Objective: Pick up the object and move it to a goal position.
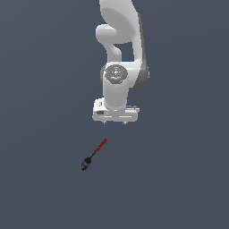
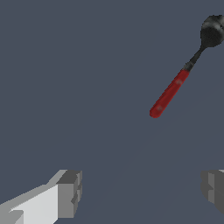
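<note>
The object [image 1: 94,155] is a small slender tool with a red handle, a thin dark shaft and a bulbous black end, lying flat on the grey floor. In the wrist view the object [image 2: 169,92] lies diagonally, ahead of the fingers and apart from them. My gripper [image 1: 115,122] hangs on the white arm, pointing down, above the handle end and toward the exterior view's right of it. Its grey fingertips [image 2: 69,193] stand wide apart with nothing between them, so my gripper [image 2: 142,191] is open.
A plain dark grey surface [image 1: 179,179] fills both views. The white arm [image 1: 120,49] rises behind the gripper toward the top of the exterior view.
</note>
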{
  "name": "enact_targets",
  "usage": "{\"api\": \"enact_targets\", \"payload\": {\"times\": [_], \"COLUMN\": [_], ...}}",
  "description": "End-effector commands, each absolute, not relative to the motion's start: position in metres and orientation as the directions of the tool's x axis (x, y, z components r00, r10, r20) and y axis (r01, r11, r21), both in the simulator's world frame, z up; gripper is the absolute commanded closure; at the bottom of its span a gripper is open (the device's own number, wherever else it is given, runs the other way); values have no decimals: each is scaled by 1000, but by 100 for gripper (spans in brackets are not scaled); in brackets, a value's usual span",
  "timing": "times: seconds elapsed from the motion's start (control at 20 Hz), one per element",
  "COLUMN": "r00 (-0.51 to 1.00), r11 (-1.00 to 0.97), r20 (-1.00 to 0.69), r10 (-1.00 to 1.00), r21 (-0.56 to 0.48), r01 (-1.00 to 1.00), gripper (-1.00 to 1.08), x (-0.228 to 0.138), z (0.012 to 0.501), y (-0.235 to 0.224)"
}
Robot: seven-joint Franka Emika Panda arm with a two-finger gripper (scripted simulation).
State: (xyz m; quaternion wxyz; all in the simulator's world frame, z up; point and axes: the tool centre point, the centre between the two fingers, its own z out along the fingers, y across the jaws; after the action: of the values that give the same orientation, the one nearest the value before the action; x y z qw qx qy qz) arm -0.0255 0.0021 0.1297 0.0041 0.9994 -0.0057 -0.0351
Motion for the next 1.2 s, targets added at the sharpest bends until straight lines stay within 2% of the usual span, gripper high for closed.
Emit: {"api": "enact_targets", "payload": {"times": [0.0, 0.5, 1.15], "r00": [997, 999, 993], "r11": [-1000, -1000, -993], "r20": [-70, -45, -39], "r10": [-12, -7, -114], "r21": [9, -11, -10], "r01": [-11, -8, -114], "gripper": [-92, -92, -92], "x": [-25, -22, 4], "z": [130, 144, 130], "y": [2, 18, -5]}}
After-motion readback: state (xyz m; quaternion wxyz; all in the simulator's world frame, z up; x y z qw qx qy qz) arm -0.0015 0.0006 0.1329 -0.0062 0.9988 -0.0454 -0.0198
